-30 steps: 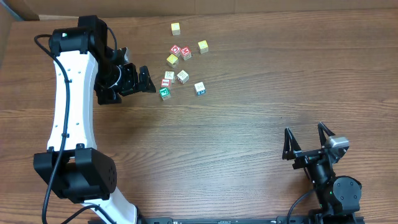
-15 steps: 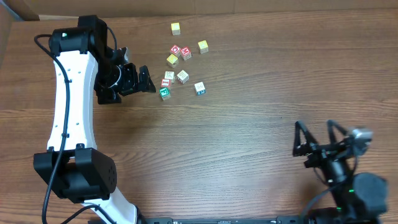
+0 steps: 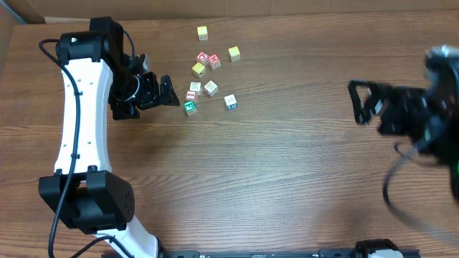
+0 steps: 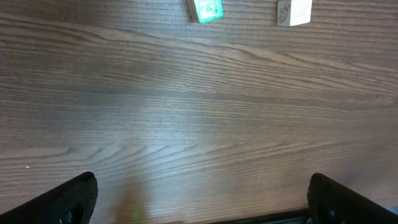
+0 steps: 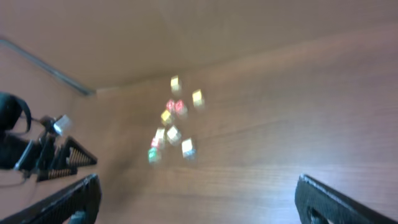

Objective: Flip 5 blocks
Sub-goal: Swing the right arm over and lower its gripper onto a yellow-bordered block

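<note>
The blocks lie in a loose cluster at the table's back: a green-print cube (image 3: 190, 107), a blue-print cube (image 3: 230, 102), a whitish cube (image 3: 210, 87) and two red-print ones (image 3: 193, 91). My left gripper (image 3: 172, 92) stands open just left of the green cube, not touching it. In the left wrist view the green cube (image 4: 206, 10) and a whitish cube (image 4: 293, 11) sit far ahead of the open gripper (image 4: 202, 196). My right gripper (image 3: 368, 103) is open and blurred at the right, far from the cluster. The right wrist view shows the blurred blocks (image 5: 174, 134) beyond its gripper (image 5: 199, 193).
Three yellow cubes (image 3: 203, 32) (image 3: 234, 53) (image 3: 199, 69) and two red cubes (image 3: 209, 60) lie in the same cluster, behind the whitish ones. The white left arm (image 3: 82, 115) runs down the table's left side. A cardboard wall borders the back.
My right arm has swung up from the front right corner toward the middle right of the table, still open. The left arm and the cubes have not moved.
</note>
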You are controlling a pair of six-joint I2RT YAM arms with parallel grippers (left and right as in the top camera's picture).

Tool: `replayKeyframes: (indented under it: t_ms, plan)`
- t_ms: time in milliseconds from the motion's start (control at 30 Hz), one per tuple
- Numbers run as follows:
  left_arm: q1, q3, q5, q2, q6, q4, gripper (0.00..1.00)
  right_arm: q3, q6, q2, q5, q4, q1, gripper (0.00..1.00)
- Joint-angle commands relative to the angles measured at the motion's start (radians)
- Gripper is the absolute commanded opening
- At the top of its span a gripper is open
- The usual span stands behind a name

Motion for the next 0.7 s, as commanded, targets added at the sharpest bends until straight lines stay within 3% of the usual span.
replayKeyframes:
  t_ms: [0,233,300,367,567,667]
  plan:
    - [-0.007,0.019,0.001,0.009,-0.012,-0.001,1.00,0.143,-0.007,0.190,-0.084,-0.072,0.008,1.00]
    - [-0.007,0.019,0.001,0.009,-0.012,0.032,1.00,0.164,-0.003,0.460,-0.296,0.025,0.069,0.98]
    - [-0.007,0.019,0.000,0.009,-0.011,0.051,1.00,0.163,-0.003,0.534,-0.314,0.044,0.098,0.77]
    - [-0.007,0.019,0.001,0.009,-0.011,0.068,1.00,0.161,-0.003,0.603,-0.280,0.076,0.139,0.67]
    - [-0.007,0.019,0.001,0.009,-0.012,0.121,1.00,0.161,-0.003,0.771,-0.097,0.185,0.293,0.65]
    - [-0.007,0.019,0.000,0.009,-0.011,0.133,1.00,0.161,-0.003,0.838,0.048,0.244,0.362,0.70]
